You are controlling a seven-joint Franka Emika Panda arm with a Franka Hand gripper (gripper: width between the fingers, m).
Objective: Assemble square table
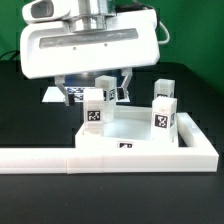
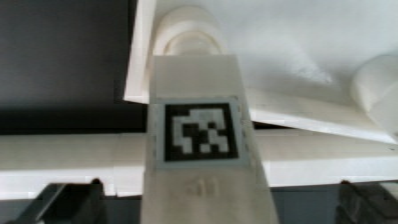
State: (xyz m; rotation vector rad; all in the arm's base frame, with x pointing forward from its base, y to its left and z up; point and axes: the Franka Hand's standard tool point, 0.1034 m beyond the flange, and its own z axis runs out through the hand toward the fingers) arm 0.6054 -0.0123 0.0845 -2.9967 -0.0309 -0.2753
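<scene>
The white square tabletop [image 1: 130,135] lies on the black table, its rim up and a small tag on its front edge. Four white legs with tags stand on it: two at the exterior view's left [image 1: 97,108] and two at the right [image 1: 163,112]. My gripper [image 1: 97,88] hangs over a left leg, open. In the wrist view that leg [image 2: 199,130] fills the middle, and a dark finger [image 2: 71,203] stands on each side of it with a gap. The tabletop [image 2: 294,55] shows beyond the leg.
A long white L-shaped rail [image 1: 60,160] runs along the tabletop's front and right side. The marker board [image 1: 58,94] lies behind the tabletop at the exterior view's left, partly hidden by my gripper's body.
</scene>
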